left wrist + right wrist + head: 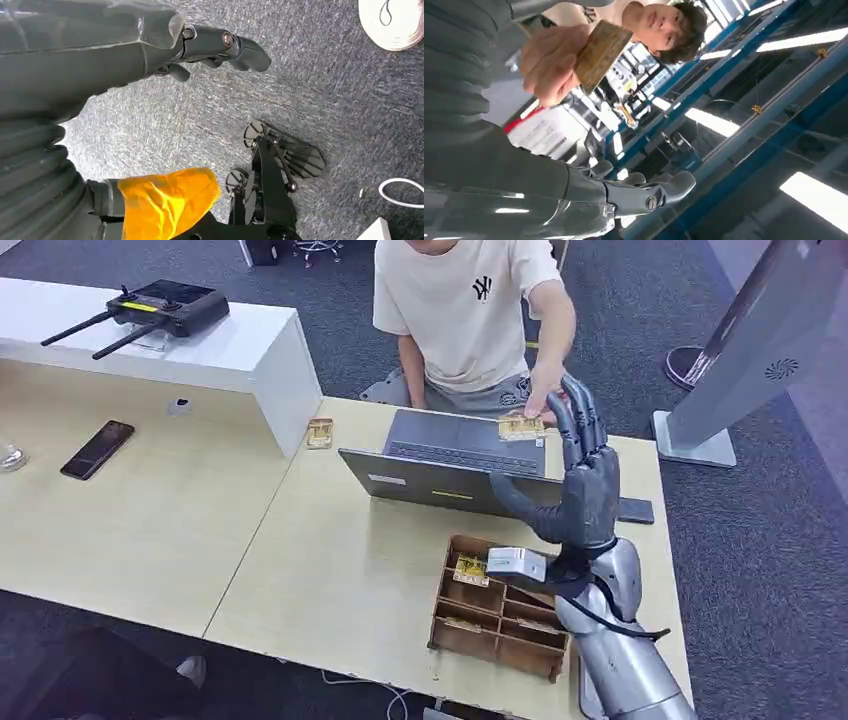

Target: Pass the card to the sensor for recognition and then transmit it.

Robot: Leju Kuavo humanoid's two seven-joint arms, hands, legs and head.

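My right hand is dark grey; the card is tan with gold marks, the laptop grey, the tray brown.

Phone and router lie left.

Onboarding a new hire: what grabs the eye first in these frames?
The raised right hand, fingers up, stands beside the open laptop at mid-table. Just past its fingertips a person's hand holds a card over the laptop. Nearer the robot sits a brown compartment tray with another card in it.
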